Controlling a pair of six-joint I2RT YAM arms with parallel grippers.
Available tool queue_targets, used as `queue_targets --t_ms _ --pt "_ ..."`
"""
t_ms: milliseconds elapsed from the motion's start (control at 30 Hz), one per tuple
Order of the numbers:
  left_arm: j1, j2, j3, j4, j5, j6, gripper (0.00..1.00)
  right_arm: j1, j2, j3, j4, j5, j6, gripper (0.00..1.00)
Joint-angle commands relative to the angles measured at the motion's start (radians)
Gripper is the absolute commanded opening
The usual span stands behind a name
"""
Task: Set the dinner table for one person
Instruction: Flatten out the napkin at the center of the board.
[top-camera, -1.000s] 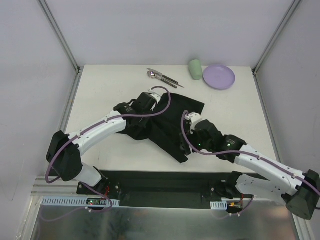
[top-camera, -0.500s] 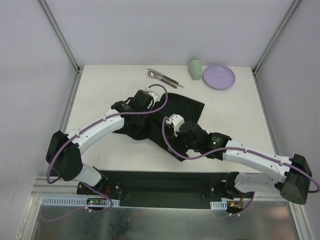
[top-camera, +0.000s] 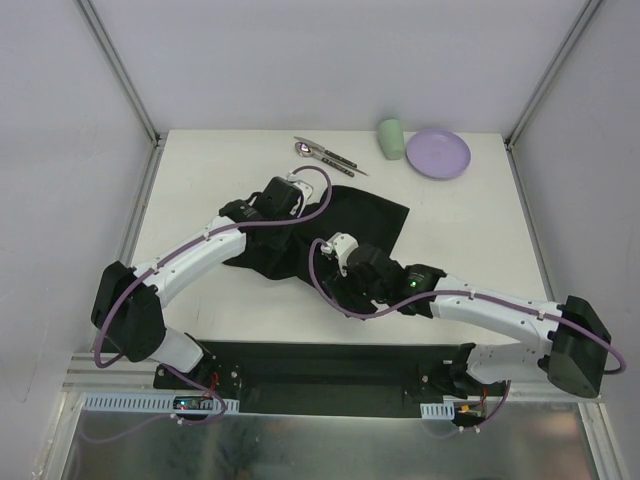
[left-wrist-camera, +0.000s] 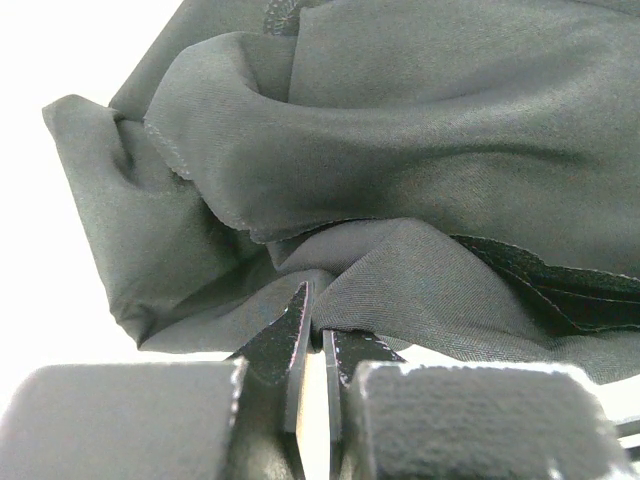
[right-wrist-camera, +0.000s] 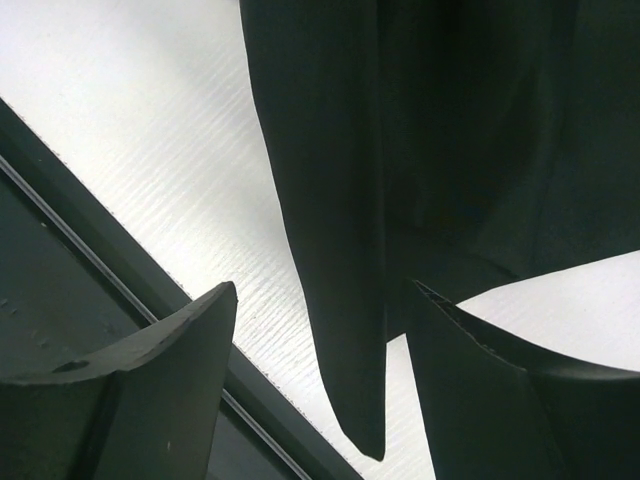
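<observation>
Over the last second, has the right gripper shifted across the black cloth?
Yes. The right gripper has slid left over the black cloth, ending farther from the purple plate, which has not moved.

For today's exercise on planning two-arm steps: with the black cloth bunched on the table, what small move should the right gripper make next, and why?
Probably close the right gripper on the cloth corner that shows between its open fingers. The left gripper is shut on another fold of the black cloth, so a second grip would likely let both arms spread it flat.
</observation>
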Motion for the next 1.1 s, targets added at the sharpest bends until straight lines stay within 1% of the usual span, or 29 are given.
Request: queue_targets --t_ms 0,67,133,167,300,400,533,600,633,667,733,767,800,833,867,933,967,1000,1067 --pt "0.017 -0.018 0.016 0.022 0.001 0.018 0.0 0.007 0.035 0.003 0.051 0.011 -0.02 0.7" --pt "0.02 -0.022 0.013 0.022 0.0 0.018 0.0 0.009 0.058 0.004 0.061 -0.001 -0.021 0.59" --pt "0.024 -0.027 0.008 0.022 0.0 0.018 0.0 0.007 0.081 0.01 0.061 -0.008 -0.017 0.18" --pt "0.027 -0.028 0.006 0.02 0.001 0.018 0.0 0.01 0.087 0.013 0.058 0.0 -0.009 0.01" --pt "0.03 -0.033 0.002 0.02 -0.005 0.018 0.0 0.021 0.081 0.027 0.038 0.035 0.003 0.01" --pt "0.032 -0.042 -0.003 0.022 -0.002 0.018 0.0 0.027 0.039 0.043 0.01 0.098 0.019 0.01" --pt "0.032 -0.051 -0.012 0.022 0.003 0.018 0.0 0.027 -0.01 0.085 -0.069 0.191 0.026 0.01" --pt "0.032 -0.048 -0.01 0.022 0.004 0.018 0.08 0.025 -0.036 0.108 -0.112 0.248 0.033 0.01" --pt "0.032 -0.044 -0.009 0.02 0.004 0.018 0.2 0.025 -0.045 0.113 -0.125 0.268 0.034 0.01" --pt "0.03 -0.042 -0.009 0.022 0.004 0.018 0.28 0.025 -0.054 0.119 -0.139 0.29 0.045 0.01" --pt "0.03 -0.041 -0.006 0.022 0.004 0.017 0.34 0.024 -0.085 0.125 -0.169 0.348 0.056 0.01" --pt "0.032 -0.041 -0.006 0.02 0.003 0.015 0.42 0.024 -0.096 0.127 -0.18 0.363 0.06 0.01" --pt "0.032 -0.039 -0.006 0.022 0.006 0.014 0.47 0.022 -0.111 0.13 -0.201 0.391 0.074 0.01" --pt "0.032 -0.038 -0.004 0.022 0.009 0.014 0.5 0.016 -0.114 0.133 -0.212 0.405 0.082 0.01" --pt "0.032 -0.036 -0.004 0.022 0.008 0.014 0.57 0.015 -0.119 0.135 -0.238 0.42 0.089 0.01" --pt "0.03 -0.036 -0.003 0.022 -0.009 0.015 0.66 0.004 -0.123 0.145 -0.266 0.462 0.103 0.01" --pt "0.032 -0.038 -0.003 0.022 -0.015 0.017 0.75 0.001 -0.125 0.147 -0.293 0.474 0.103 0.01" --pt "0.03 -0.042 -0.003 0.022 -0.02 0.018 0.77 -0.004 -0.126 0.15 -0.306 0.494 0.14 0.01" --pt "0.032 -0.047 -0.003 0.022 -0.023 0.018 0.8 -0.016 -0.136 0.153 -0.338 0.514 0.157 0.01"
